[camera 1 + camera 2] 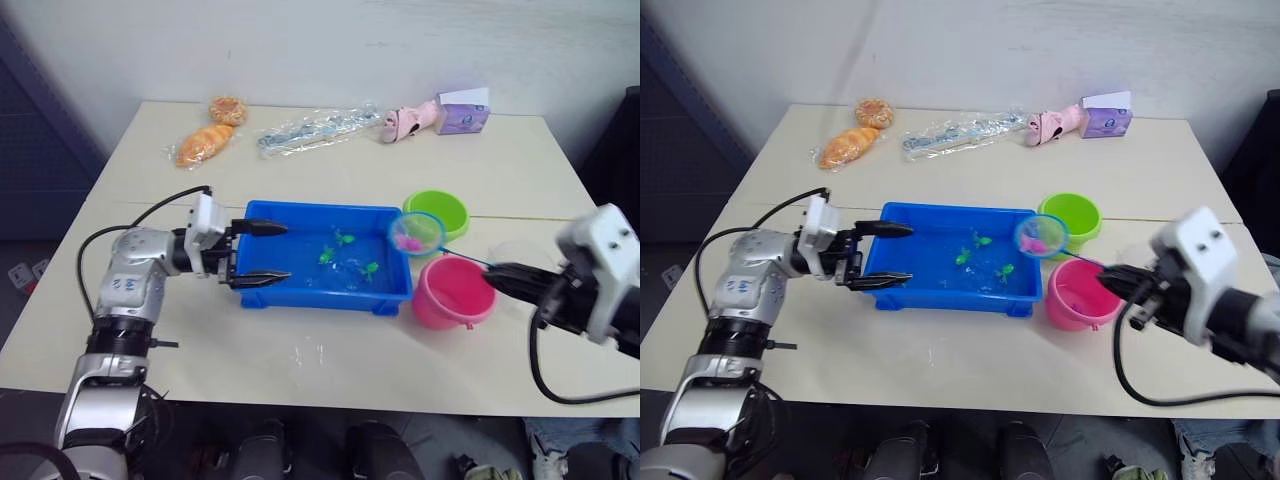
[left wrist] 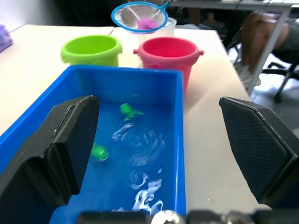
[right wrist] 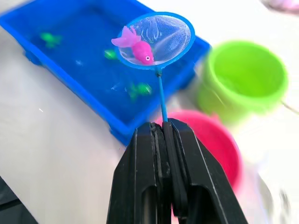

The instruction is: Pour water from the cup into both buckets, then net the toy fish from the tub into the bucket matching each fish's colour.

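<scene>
Tabletop: blue-rimmed net (image 3: 156, 39) holds a magenta fish (image 3: 134, 45).

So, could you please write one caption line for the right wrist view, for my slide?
Right gripper holds the net with a pink fish above the blue tub, near the buckets.

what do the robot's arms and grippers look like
Both arms are silver-grey jointed segments with white blocks at the wrists. A black cable loops along each forearm. The left gripper and right gripper each have two black, tapered fingers; up close, the inner faces have a fine cross-hatched texture.
</scene>
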Robot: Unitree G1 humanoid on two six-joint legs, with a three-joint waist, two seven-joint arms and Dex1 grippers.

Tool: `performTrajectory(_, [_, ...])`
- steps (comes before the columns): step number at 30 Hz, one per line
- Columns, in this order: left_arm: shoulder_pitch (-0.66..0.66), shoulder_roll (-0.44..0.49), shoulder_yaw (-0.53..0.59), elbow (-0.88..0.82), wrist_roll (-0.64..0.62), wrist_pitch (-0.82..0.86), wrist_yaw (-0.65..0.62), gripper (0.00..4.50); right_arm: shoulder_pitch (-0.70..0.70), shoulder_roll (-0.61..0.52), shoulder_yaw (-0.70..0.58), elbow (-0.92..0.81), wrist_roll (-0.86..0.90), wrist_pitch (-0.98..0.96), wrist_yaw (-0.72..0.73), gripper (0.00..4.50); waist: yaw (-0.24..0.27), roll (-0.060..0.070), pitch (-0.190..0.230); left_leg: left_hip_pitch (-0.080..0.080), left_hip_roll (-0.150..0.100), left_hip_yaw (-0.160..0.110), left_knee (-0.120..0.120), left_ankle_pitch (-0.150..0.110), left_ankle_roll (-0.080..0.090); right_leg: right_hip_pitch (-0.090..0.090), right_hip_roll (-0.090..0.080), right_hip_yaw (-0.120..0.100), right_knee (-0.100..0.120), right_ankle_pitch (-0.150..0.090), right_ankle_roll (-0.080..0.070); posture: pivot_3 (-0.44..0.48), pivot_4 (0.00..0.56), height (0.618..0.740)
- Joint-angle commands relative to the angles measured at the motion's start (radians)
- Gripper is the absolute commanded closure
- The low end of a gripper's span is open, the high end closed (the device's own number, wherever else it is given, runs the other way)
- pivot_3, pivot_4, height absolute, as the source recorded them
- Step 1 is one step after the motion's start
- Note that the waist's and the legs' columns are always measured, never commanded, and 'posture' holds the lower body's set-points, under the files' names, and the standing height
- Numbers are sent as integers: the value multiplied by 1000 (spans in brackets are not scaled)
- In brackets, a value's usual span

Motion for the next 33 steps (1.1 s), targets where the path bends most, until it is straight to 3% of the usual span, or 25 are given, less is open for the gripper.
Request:
performTrajectory(1, [-45,-24,-18,29,1,-13,-35,72,194,36,-154,-100,-56,-128,11,4500,8,0,0,0,0,0,0,0,0,1,0,0,-1,0,0,0,150,740])
performTrajectory(5, [-76,-51,-34,75,11,-30,-60,72,360,135,-175,-98,-162,-387,-35,4500,13,0,0,1,0,1,1,0,0,1,1,1,0,0,1,0,150,740])
performTrajectory(12, [-93,-88,-44,88,16,-31,-69,72,550,244,-24,-2,-435,-945,-108,4500,12,0,0,2,0,2,1,1,-1,1,2,2,0,0,1,0,150,740])
performTrajectory(16, [-83,-97,-51,71,13,-11,-71,72,673,216,67,144,-697,-1379,-133,4500,14,0,0,2,0,2,1,1,-2,1,2,2,0,0,1,0,150,740])
performTrajectory(21, [-68,-112,-49,56,8,-2,-55,72,694,204,70,324,-950,-1811,-314,4500,12,0,0,3,0,3,1,1,-2,1,2,3,0,0,2,0,150,740])
performTrajectory(29, [-40,-138,-44,30,8,1,-22,72,684,227,21,461,-1215,-2128,-595,4500,12,0,0,3,0,3,1,3,-4,1,2,3,0,0,1,0,150,740])
performTrajectory(33, [-41,-144,-39,39,10,-10,-8,72,690,216,15,526,-1304,-2197,-682,4500,13,0,0,3,0,3,1,3,-4,1,2,3,0,0,1,0,150,740])
